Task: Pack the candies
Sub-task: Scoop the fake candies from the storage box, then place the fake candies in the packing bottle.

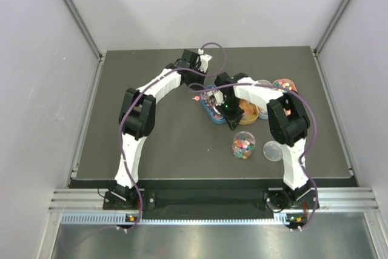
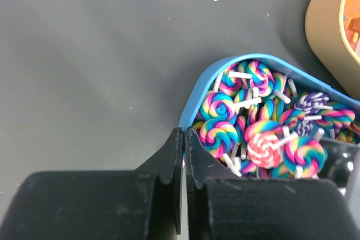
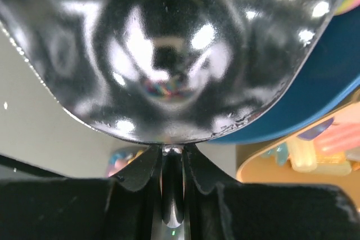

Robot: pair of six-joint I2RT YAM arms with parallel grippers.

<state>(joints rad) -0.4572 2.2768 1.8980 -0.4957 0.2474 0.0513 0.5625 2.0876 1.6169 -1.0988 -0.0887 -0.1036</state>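
Observation:
Rainbow swirl candies on white sticks fill a blue oval tray. My left gripper is shut on this tray's rim, one finger outside and one inside; in the top view it is at the blue tray. My right gripper is shut on the handle of the silver scoop, whose bowl fills the right wrist view over the blue tray. In the top view the right gripper hangs over the trays. The clear jar holds mixed candies.
A tan tray lies right of the blue one, also in the left wrist view. Two more trays sit behind, under the right arm. The jar's lid lies right of the jar.

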